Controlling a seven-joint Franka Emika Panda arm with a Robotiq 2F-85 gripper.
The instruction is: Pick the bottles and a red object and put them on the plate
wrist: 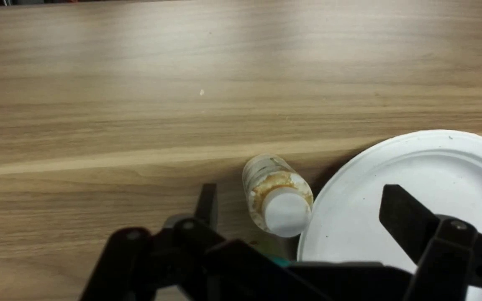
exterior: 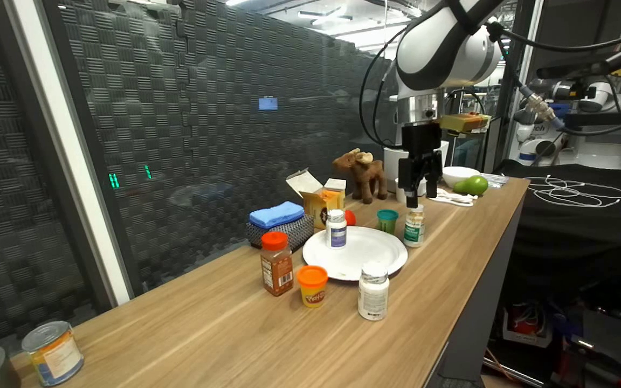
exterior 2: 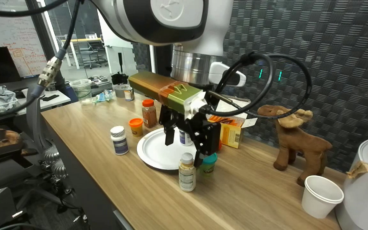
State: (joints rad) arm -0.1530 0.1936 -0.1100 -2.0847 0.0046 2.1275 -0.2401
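Green-labelled supplement bottle (exterior: 414, 233) stands upright just beside the white plate (exterior: 368, 252), below the gripper (exterior: 422, 198), its cap (wrist: 287, 211) between widely parted, empty fingers (wrist: 406, 223) in the wrist view.

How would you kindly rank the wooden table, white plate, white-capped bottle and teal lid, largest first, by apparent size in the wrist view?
Wooden table
White plate, cropped
White-capped bottle
Teal lid, only a sliver showing
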